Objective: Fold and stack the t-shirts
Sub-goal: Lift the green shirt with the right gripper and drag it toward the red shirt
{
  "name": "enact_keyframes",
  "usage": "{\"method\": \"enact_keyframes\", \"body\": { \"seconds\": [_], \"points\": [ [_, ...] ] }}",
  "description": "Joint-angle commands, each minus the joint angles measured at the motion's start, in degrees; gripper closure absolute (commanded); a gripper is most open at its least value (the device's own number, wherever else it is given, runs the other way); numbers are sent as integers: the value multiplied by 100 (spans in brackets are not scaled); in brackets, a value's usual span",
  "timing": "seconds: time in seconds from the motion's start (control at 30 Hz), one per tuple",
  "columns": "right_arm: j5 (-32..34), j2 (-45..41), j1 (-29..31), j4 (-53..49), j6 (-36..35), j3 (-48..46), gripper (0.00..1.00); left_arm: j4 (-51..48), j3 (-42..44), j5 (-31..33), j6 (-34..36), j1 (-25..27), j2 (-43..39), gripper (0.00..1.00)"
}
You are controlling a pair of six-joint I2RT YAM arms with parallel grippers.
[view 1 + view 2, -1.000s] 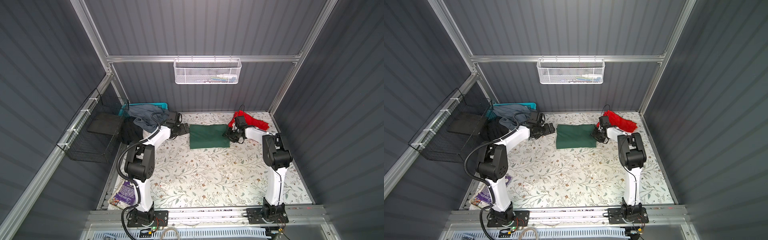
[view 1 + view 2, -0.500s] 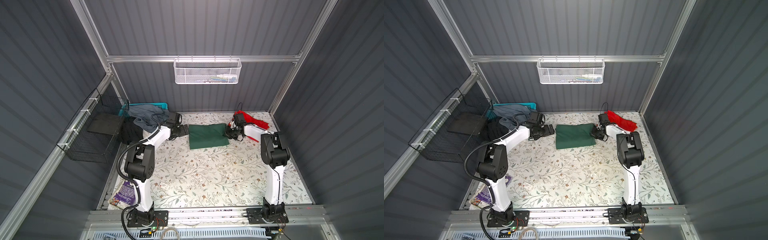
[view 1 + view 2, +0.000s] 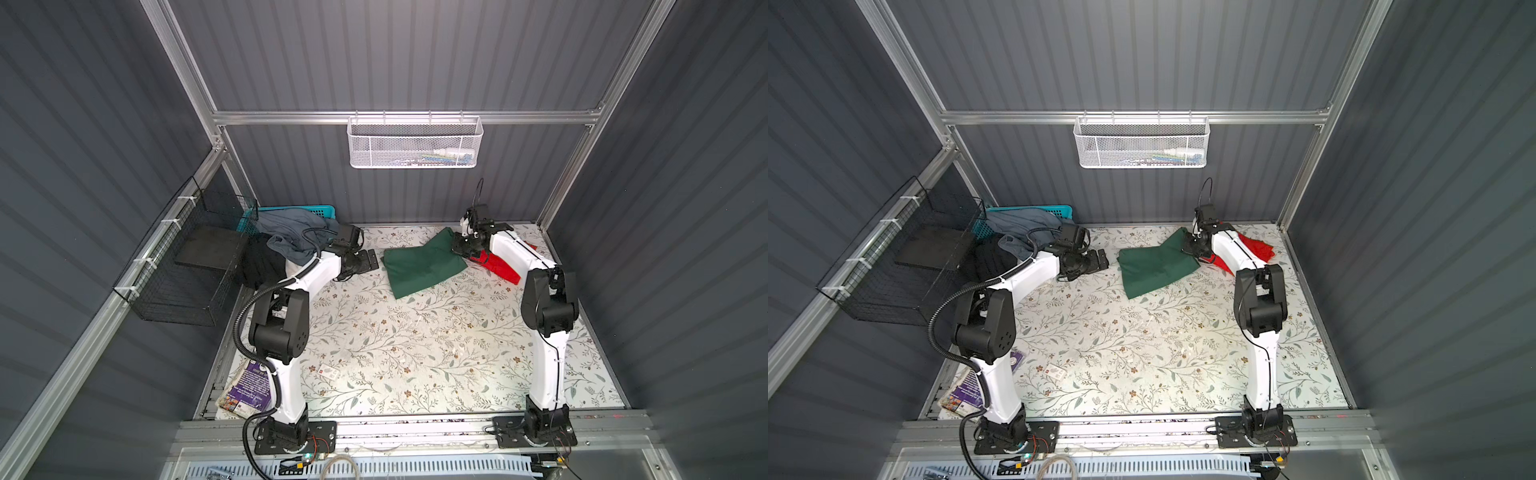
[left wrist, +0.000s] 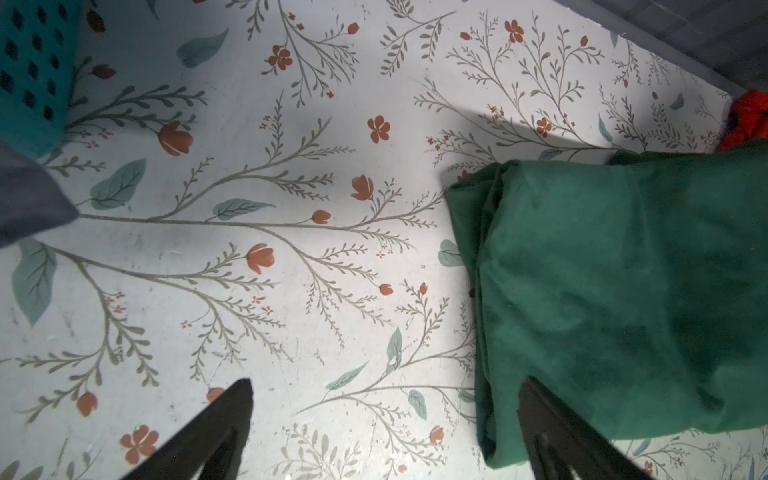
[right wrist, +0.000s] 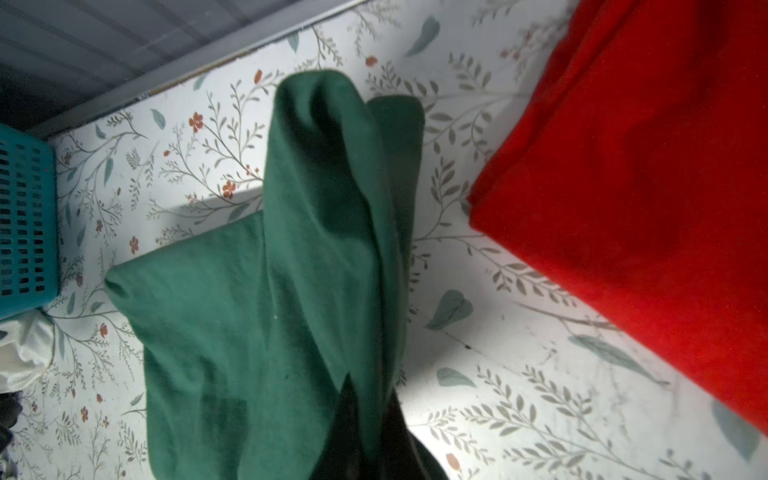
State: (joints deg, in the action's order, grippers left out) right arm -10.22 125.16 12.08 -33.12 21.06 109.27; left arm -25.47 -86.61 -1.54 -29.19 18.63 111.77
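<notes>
The dark green t-shirt (image 3: 419,268) (image 3: 1154,268) lies folded on the flowered table near the back, in both top views. Its far right corner is pulled up off the table, and my right gripper (image 3: 459,247) (image 3: 1190,247) (image 5: 372,399) is shut on that bunched fold of the green shirt (image 5: 332,216). The red t-shirt (image 3: 500,268) (image 3: 1258,249) (image 5: 644,187) lies flat beside it on the right, partly under my right arm. My left gripper (image 3: 370,262) (image 3: 1100,259) (image 4: 384,390) stands open just left of the green shirt (image 4: 623,291), with one finger over the shirt's near edge and nothing held.
A teal basket (image 3: 291,210) with grey clothes (image 3: 295,235) spilling out stands at the back left, beside a dark garment. A black wire basket (image 3: 187,257) hangs on the left wall and a white mesh basket (image 3: 415,141) on the back wall. A booklet (image 3: 249,390) lies front left.
My right gripper has shut on the green shirt's right edge and drawn that corner up and toward the back, skewing the shirt. The left arm has stayed put.
</notes>
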Motion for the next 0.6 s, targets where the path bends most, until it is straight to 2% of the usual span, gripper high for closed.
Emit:
{"method": "enact_keyframes", "body": {
  "seconds": [0.0,0.13,0.43,0.57],
  "points": [
    [278,235,-59,-399,-373,582,100,84,200,-13,-165,-44,-48,0],
    [16,496,-220,-516,-332,1211,100,212,435,11,-214,-45,-194,0],
    [38,1386,-405,-1012,-342,3062,100,261,513,93,-219,-44,-260,0],
    [66,1400,-582,-924,-122,3161,100,305,796,78,-250,-44,-321,0]
  ]
}}
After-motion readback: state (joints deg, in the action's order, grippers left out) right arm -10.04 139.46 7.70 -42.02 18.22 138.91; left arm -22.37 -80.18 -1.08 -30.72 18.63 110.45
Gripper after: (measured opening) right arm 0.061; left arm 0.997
